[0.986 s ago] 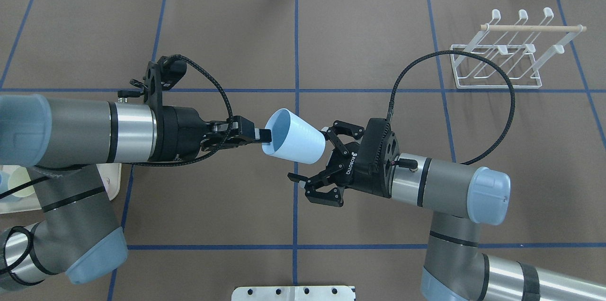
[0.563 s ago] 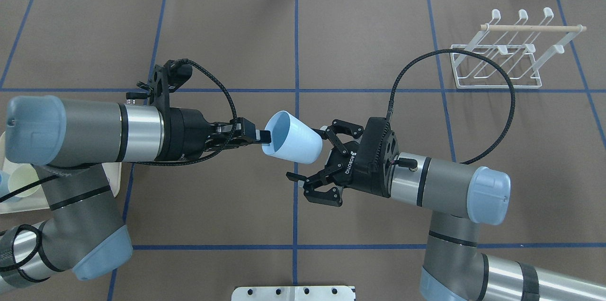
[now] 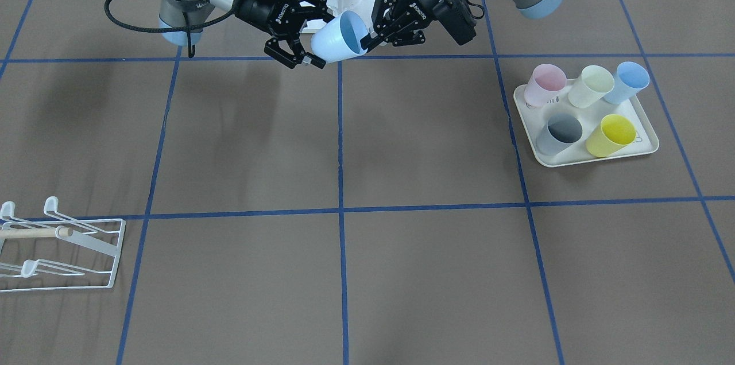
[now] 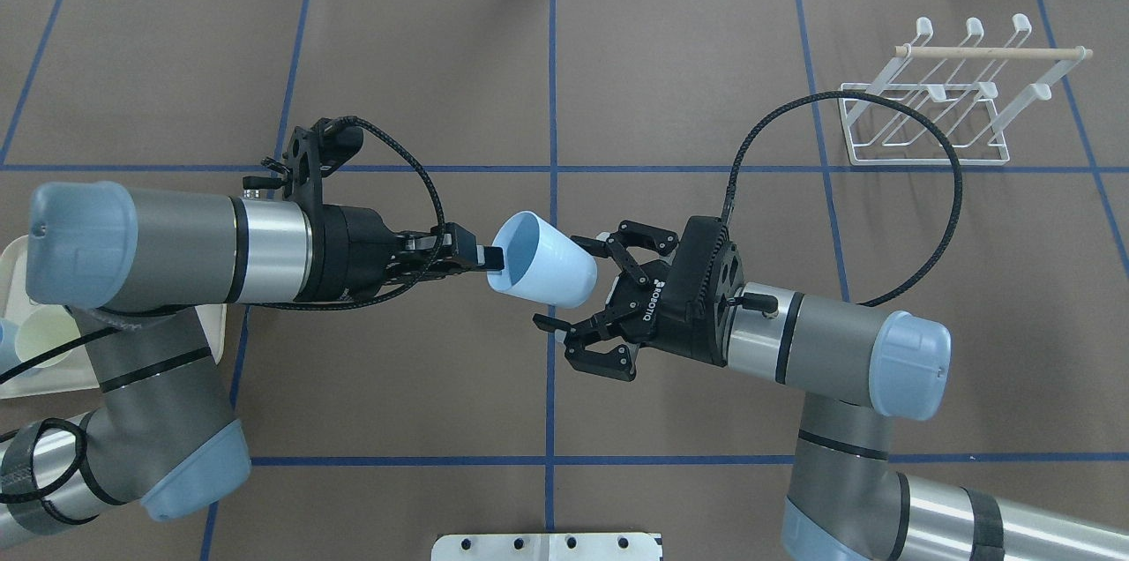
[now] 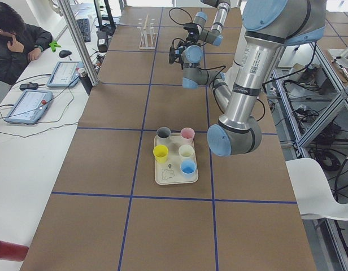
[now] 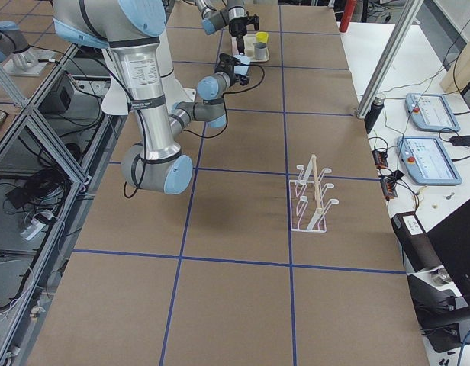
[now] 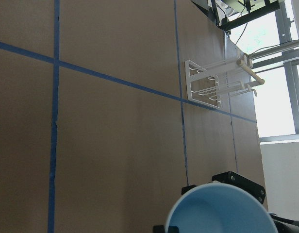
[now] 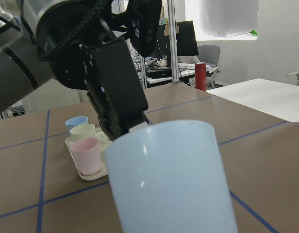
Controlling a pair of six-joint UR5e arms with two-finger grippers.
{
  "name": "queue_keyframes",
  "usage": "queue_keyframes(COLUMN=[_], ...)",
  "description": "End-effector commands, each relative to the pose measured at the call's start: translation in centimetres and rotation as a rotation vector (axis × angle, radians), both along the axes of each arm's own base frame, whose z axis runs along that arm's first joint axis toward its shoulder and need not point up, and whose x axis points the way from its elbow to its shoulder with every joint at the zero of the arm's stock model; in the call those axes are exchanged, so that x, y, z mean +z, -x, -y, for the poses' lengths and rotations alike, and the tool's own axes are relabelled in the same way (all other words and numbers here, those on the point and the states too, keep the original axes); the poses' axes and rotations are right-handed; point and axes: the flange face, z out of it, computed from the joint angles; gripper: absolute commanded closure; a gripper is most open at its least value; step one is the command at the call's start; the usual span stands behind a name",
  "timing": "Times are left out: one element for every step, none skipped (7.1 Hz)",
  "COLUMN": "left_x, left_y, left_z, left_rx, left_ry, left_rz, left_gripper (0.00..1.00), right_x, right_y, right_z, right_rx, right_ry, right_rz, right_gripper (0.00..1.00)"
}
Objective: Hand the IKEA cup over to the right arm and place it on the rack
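Observation:
The light-blue IKEA cup (image 4: 542,259) hangs on its side above the table's middle, its mouth facing my left arm. My left gripper (image 4: 490,258) is shut on the cup's rim. The right arm's gripper (image 4: 563,283) is open, with its fingers flanking the cup's base; the lower finger stands clear of it. From the front, the cup (image 3: 339,38) sits between the left gripper (image 3: 366,41) and the right gripper (image 3: 320,37). The right wrist view shows the cup (image 8: 174,179) up close. The white wire rack (image 4: 988,53) stands bare at the far right.
A cream tray (image 3: 597,159) holding several coloured cups sits on my left side, partly under the left arm in the overhead view. The right arm's long black cable loop (image 4: 953,190) arcs toward the rack. A person (image 5: 16,34) sits at a side table.
The right gripper has barely moved, and its open fingers still reach around the base. The left arm's elbow has swung rightward; the cup has barely shifted.

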Motion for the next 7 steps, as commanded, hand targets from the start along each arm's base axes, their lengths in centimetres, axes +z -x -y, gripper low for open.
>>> queue_keyframes(left_x=[0.0, 0.0, 0.0, -0.3, -1.1, -1.7, -1.4], left_y=[-0.1, -0.1, -0.1, 0.2, 0.9, 1.9, 2.8], left_z=[-0.1, -0.1, -0.1, -0.3, -0.3, -0.4, -0.1], left_rx=[0.003, 0.003, 0.004, 0.010, -0.010, -0.012, -0.025], left_ry=[0.000, 0.000, -0.003, -0.009, -0.020, -0.044, -0.070], left_rz=[0.000, 0.000, -0.001, -0.009, -0.028, -0.037, -0.025], left_gripper=[1.00, 1.00, 1.00, 0.36, 0.00, 0.00, 0.00], right_x=[0.0, 0.2, 0.5, 0.5, 0.7, 0.9, 1.2], right_y=[0.0, 0.3, 0.5, 0.6, 0.6, 0.7, 0.5], right_z=[0.0, -0.6, -1.2, -1.4, -1.5, -1.6, -1.6], right_rx=[0.000, -0.011, -0.023, -0.027, -0.029, -0.030, -0.026], right_ry=[0.002, 0.000, -0.004, -0.004, -0.003, 0.001, 0.013], right_rz=[0.002, 0.013, 0.021, 0.021, 0.018, 0.017, 0.016], right_gripper=[0.31, 0.53, 0.70, 0.80, 0.82, 0.88, 0.97])
